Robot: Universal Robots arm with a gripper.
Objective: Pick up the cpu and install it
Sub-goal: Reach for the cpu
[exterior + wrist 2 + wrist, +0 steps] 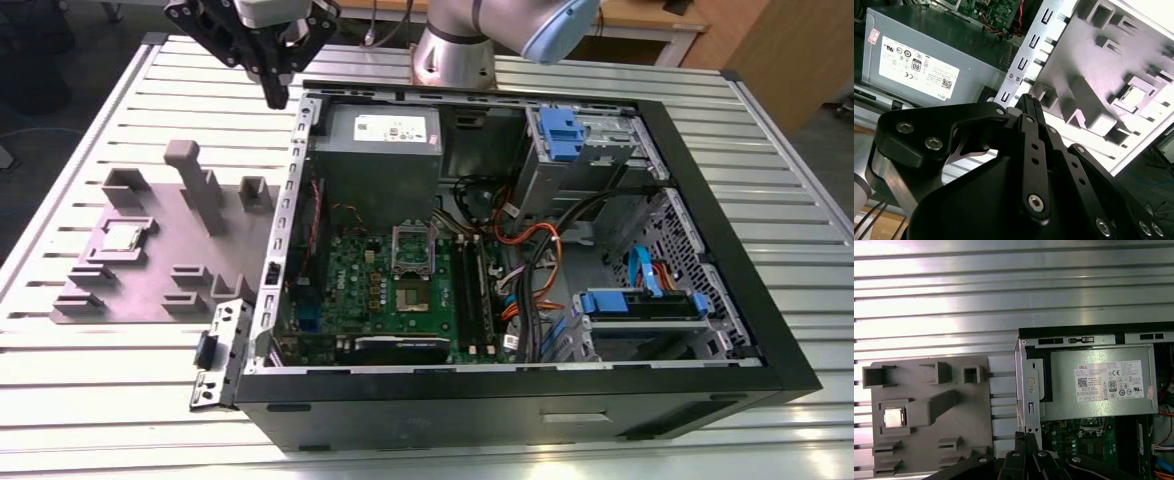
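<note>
The cpu is a small silvery square chip lying in a recess of the grey holder plate, at the exterior view's left of the open computer case. It also shows in both wrist views as the cpu and the cpu. My gripper hangs high above the case's back left corner, well away from the chip, shut with nothing between its fingers. Its tips show as the gripper and the gripper. The green motherboard lies inside the case, with its silver socket frame near the middle.
The black case holds a grey power supply, blue drive brackets and bundled cables. Upright blocks rise from the holder plate. The slatted metal table runs all around. The arm's base stands behind the case.
</note>
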